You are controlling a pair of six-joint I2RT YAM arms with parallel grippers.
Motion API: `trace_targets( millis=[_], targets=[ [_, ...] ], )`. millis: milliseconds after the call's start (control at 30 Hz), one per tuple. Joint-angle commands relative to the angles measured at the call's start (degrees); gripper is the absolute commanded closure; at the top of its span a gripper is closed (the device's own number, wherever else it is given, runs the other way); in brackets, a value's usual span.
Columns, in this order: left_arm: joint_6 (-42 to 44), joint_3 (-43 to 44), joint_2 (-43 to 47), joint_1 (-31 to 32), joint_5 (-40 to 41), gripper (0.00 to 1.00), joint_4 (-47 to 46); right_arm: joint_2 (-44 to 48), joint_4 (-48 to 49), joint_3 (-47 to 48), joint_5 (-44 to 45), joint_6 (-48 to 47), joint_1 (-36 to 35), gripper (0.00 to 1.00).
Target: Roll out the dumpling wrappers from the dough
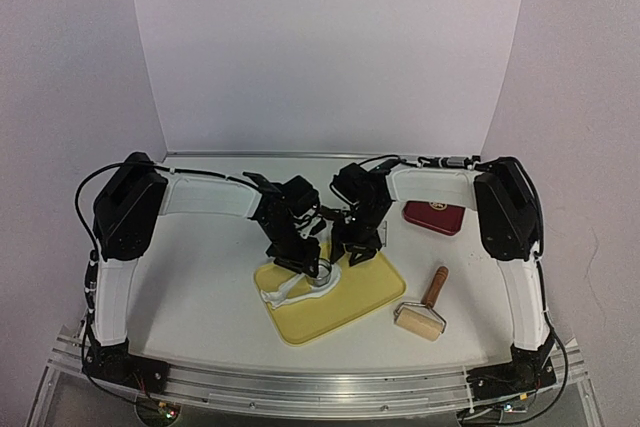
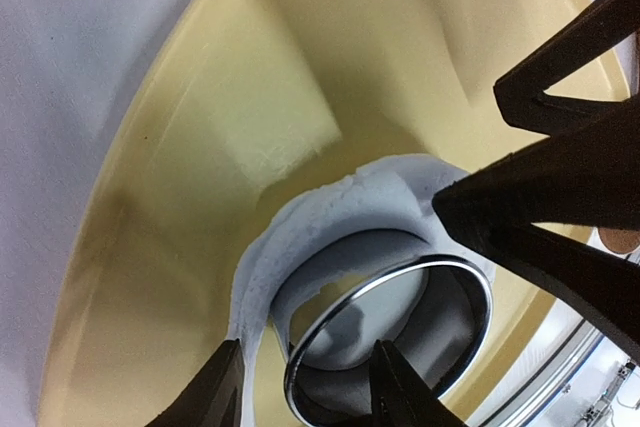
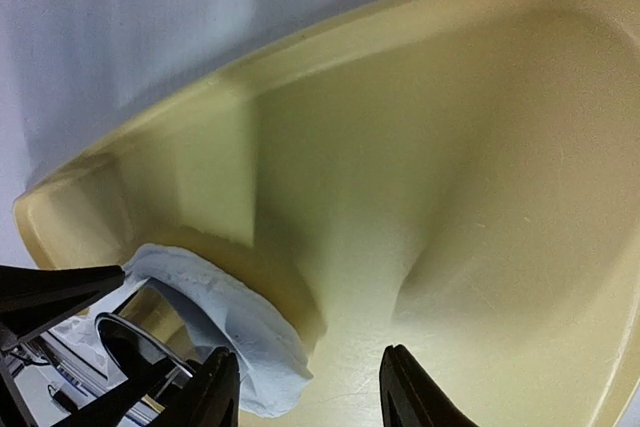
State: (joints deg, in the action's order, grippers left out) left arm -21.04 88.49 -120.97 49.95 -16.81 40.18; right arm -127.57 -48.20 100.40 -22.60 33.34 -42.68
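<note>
Both arms angled inward, wrists pitched down, jaws nearly meeting.
Left arm (image 1: 205,192) and right arm (image 1: 440,185) reach inward from raised elbows; both pairs stand parted, the right jaws just beside the left jaws.

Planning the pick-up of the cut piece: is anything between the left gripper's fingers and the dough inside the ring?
Yes. The steel ring cutter sits on the dough and walls in the piece inside it; the fingers of the left gripper straddle its near rim. The right gripper crowds the far side.

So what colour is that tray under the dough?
Pale yellow. The tray shows best in the right wrist view.
</note>
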Motion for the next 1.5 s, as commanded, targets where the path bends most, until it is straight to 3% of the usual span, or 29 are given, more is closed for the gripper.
trace_targets(
  millis=[0, 333, 567, 1133, 1267, 1467],
  targets=[
    [-0.26, 2.92, 0.38, 0.17, 2.10, 0.56, -0.10, -1.38, 0.16, -1.07, -1.13, 0.16, -0.21, 0.52],
    [-1.28, 4.37, -0.31, 0.14, 3.15, 0.55, -1.93, -2.87, 0.69, -0.31, -3.84, -0.62, -0.84, 0.54],
    [-0.56, 5.46, -1.64, 0.48, 3.75, 0.73, -1.36, -3.58, 0.86, -0.24, -4.66, -0.57, -0.92, 0.56],
    [2.40, 12.80, -8.46, 5.49, 12.82, 0.90, 9.18, -6.47, 1.19, 1.05, -7.13, -1.12, -1.84, 0.66],
    [3.08, 16.54, -10.70, 7.15, 15.16, 0.89, 12.50, -6.64, 1.34, 1.27, -7.37, -1.18, -2.02, 0.70],
    [2.28, 16.81, -9.43, 8.23, 15.86, 0.70, 12.43, -6.20, 1.40, 0.44, -6.79, -0.87, -2.07, 0.70]
  ],
)
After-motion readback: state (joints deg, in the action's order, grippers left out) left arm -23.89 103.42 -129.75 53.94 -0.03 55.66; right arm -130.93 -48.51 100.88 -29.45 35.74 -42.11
